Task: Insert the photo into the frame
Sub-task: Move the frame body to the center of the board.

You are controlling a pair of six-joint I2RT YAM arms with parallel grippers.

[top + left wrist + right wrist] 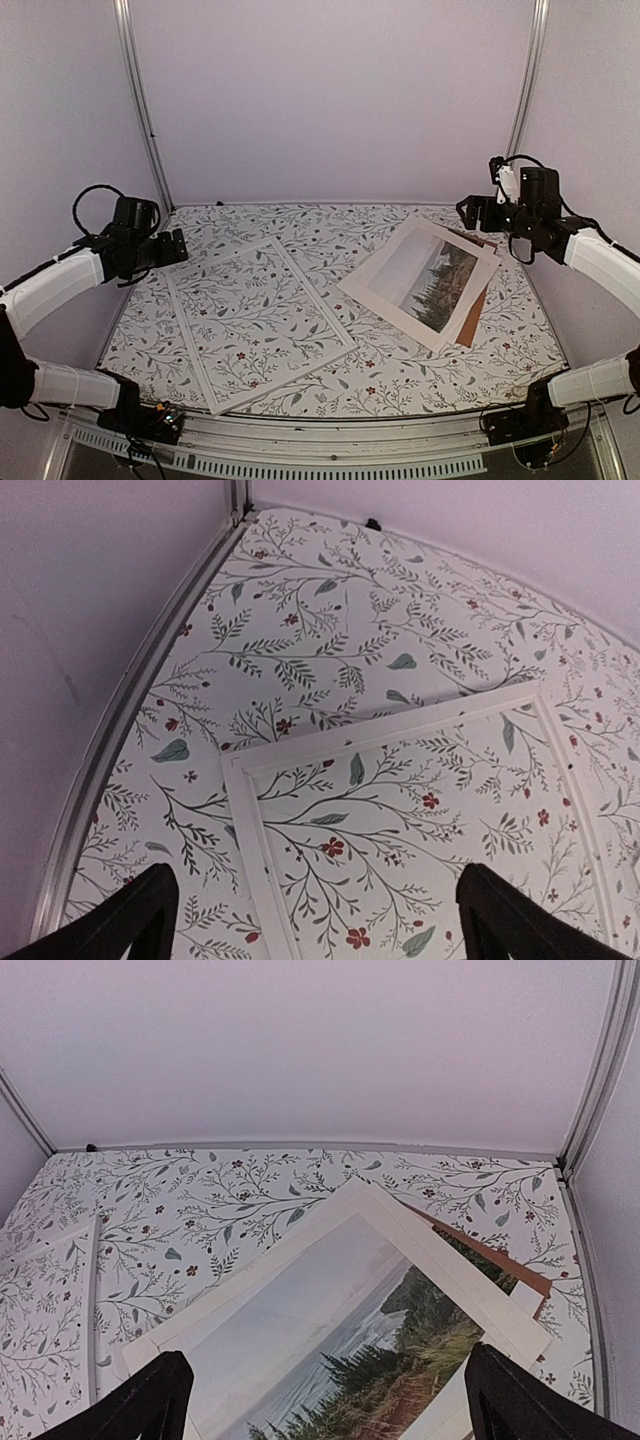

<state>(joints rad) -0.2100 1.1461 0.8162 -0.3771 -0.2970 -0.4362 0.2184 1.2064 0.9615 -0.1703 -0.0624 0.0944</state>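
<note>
The white-bordered landscape photo (425, 280) lies tilted on a brown panel (474, 322) near the bench's (400, 385) far right corner, below the right gripper (468, 212). The thin white frame (315, 292) lies left of centre, below the left gripper (180, 247). Both jaws gape wide, empty.

A table (300, 225) fills the bottom of a small enclosure, its top covered with a white sheet printed with grey-green leafy sprigs and small red flowers. Plain pale walls with a lilac tint close it in: the far wall (330, 90), the left wall (60, 100) and the right wall (600, 90). A slim metal left post (140, 100) and right post (527, 80) stand in the far corners. A perforated metal rail (330, 462) runs along the near edge. The light is soft and even.
</note>
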